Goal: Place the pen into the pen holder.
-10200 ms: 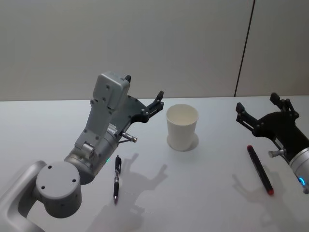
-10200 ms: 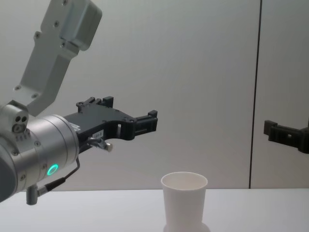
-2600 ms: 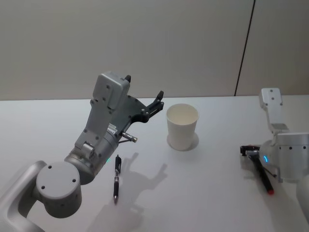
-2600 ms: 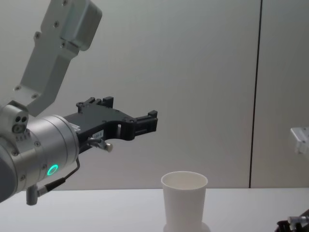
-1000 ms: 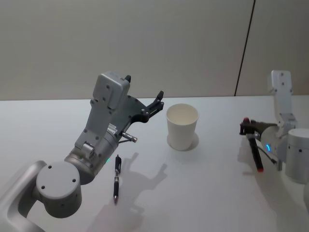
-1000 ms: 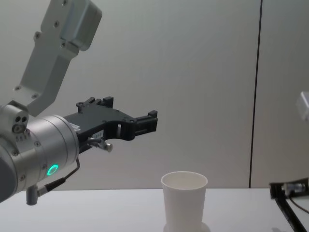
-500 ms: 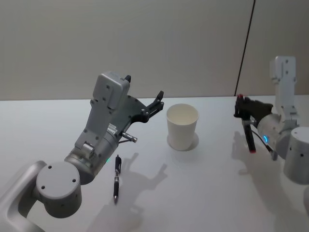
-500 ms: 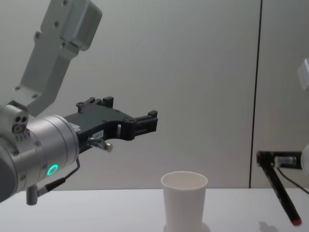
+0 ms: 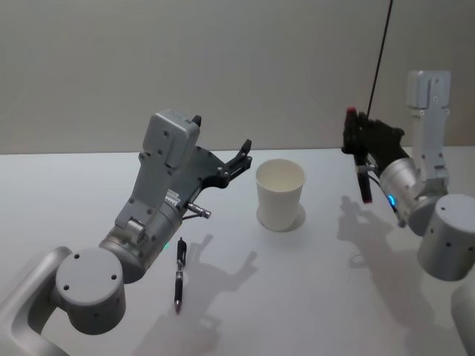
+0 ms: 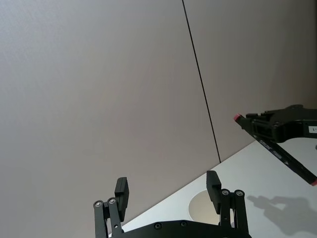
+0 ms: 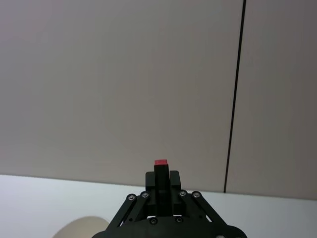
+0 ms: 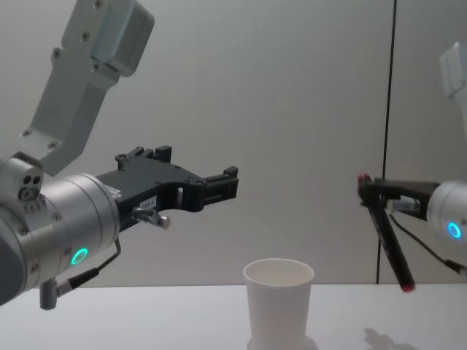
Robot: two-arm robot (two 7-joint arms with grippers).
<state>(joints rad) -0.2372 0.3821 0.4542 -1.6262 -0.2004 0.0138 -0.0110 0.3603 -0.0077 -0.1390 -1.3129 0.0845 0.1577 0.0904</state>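
Lifted higher, right end effector [image 9: 359,142] clamps the pen [image 9: 364,184], above-right of the pen holder [image 9: 280,194].

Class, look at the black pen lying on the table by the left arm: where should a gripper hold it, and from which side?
Mid-barrel, from straight above. The black pen lies flat on the table, so only its top and sides are free. Clamp across the thin barrel, probably at the middle for balance.
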